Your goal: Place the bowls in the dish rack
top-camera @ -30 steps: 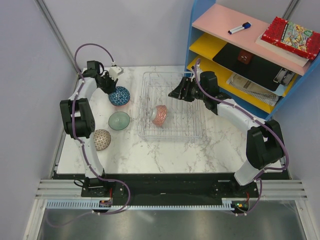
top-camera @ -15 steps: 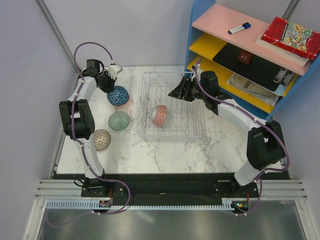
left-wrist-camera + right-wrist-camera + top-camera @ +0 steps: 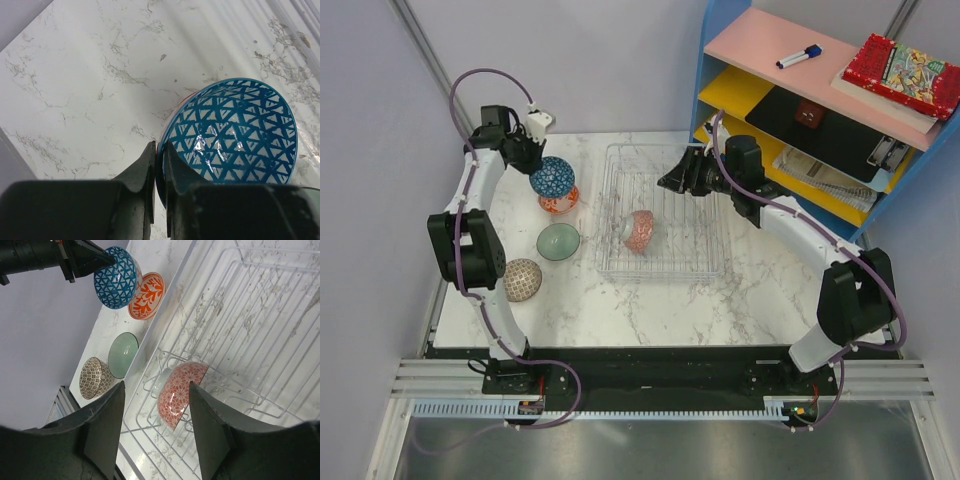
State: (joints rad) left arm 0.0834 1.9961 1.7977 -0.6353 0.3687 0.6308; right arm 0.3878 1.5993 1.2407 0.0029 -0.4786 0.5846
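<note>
1. Blue ceramic bowl with a white triangle lattice: tilted, left of the silvery wire dish rack; its rim is pinched by the left gripper, whose fingers are nearly pressed together.
2. Rack: holds one red patterned bowl on edge. The right gripper hangs above the rack's far edge, jaws spread, holding nothing.
3. Left of the rack: orange-and-white bowl, pale green bowl, brown patterned bowl.
4. Change: a second earlier the blue bowl sat lower, hiding the orange-and-white bowl; now it is raised, exposing it.
</note>
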